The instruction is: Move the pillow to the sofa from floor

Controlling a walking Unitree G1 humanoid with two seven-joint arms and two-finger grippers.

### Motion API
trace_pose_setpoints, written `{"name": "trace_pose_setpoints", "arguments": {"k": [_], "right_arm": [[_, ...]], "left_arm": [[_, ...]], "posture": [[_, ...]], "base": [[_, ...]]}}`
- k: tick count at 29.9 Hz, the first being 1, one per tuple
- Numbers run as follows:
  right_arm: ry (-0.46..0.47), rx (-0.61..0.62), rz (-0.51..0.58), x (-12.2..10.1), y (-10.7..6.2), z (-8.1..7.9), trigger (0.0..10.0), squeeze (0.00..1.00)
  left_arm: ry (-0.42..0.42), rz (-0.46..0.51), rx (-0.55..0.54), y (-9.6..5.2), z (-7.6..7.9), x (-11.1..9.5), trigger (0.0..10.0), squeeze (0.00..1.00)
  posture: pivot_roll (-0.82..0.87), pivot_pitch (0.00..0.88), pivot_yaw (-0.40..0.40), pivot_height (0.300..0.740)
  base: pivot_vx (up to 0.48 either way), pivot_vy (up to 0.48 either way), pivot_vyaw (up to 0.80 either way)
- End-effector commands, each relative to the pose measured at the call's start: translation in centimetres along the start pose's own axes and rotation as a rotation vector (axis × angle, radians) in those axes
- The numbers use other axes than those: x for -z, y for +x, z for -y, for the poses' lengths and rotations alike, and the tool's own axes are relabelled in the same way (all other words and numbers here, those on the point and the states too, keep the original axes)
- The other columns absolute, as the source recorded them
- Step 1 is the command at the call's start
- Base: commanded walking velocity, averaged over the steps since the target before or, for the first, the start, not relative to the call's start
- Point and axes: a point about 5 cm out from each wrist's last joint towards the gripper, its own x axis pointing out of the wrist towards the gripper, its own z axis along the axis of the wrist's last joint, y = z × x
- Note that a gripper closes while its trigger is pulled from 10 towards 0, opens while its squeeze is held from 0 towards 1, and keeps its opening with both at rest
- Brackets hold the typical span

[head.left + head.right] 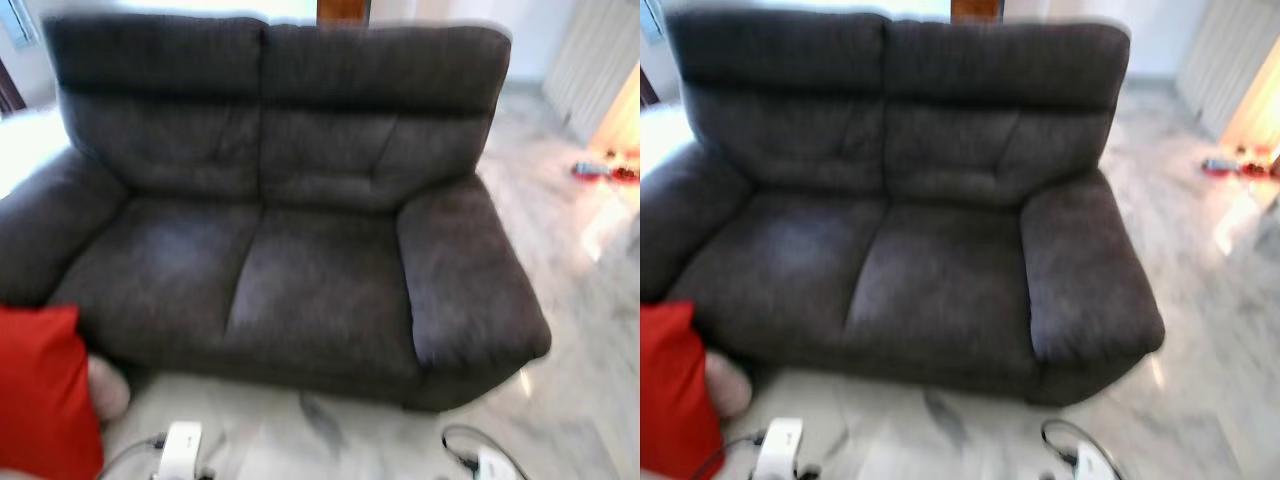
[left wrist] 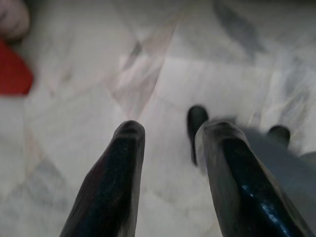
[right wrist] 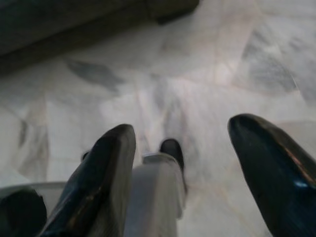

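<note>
The red pillow stands on the floor at the robot's left, leaning against the front corner of the sofa below its left armrest, with a pale pinkish soft thing tucked just beside it. It looks light, soft and squashy, so it should give under a pinch and not slip much; an upper corner or the top edge, which stands free of the sofa, seems the best place to grip it. The left gripper hangs over bare floor with its fingers spread and nothing between them, a bit of the red pillow showing well off to one side. The right gripper is likewise spread wide and empty, near the sofa's base. The floor is glossy pale marble with grey veins. The dark grey two-seat sofa has both cushions free. Small red and blue objects lie far off on the right.
</note>
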Motion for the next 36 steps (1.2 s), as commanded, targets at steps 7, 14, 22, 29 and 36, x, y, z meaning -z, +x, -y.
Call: {"name": "trace_pose_setpoints", "arguments": {"k": [7,14,22,29,36], "right_arm": [[-0.003,-0.001,-0.002,-0.3,0.1,0.0,10.0,0.00],[0.002,0.005,0.000,-0.5,0.0,0.5,10.0,0.00],[0.009,0.004,-0.004,-0.3,0.0,0.6,10.0,0.00],[0.006,0.000,-0.008,-0.2,0.0,0.3,10.0,0.00],[-0.022,-0.011,-0.007,-0.3,0.1,-0.2,10.0,0.00]], "left_arm": [[0.018,0.002,-0.007,0.1,0.0,-0.9,10.0,0.00],[0.017,0.003,-0.009,0.1,-0.2,-1.0,10.0,0.00],[0.017,0.000,-0.009,0.1,-0.3,-0.8,10.0,0.00],[0.017,0.000,-0.008,0.1,-0.3,-0.8,10.0,0.00],[0.016,-0.001,-0.008,0.1,-0.3,-0.7,10.0,0.00]], "posture": [[-0.02,0.000,-0.017,0.740],[-0.02,0.000,-0.018,0.740],[-0.02,0.000,-0.018,0.740],[-0.02,0.000,-0.020,0.740],[-0.02,0.000,-0.023,0.740]], "base": [[0.000,0.143,0.00],[0.000,0.321,0.00],[0.000,0.480,0.00],[0.000,0.480,0.00],[0.000,0.480,0.00]]}}
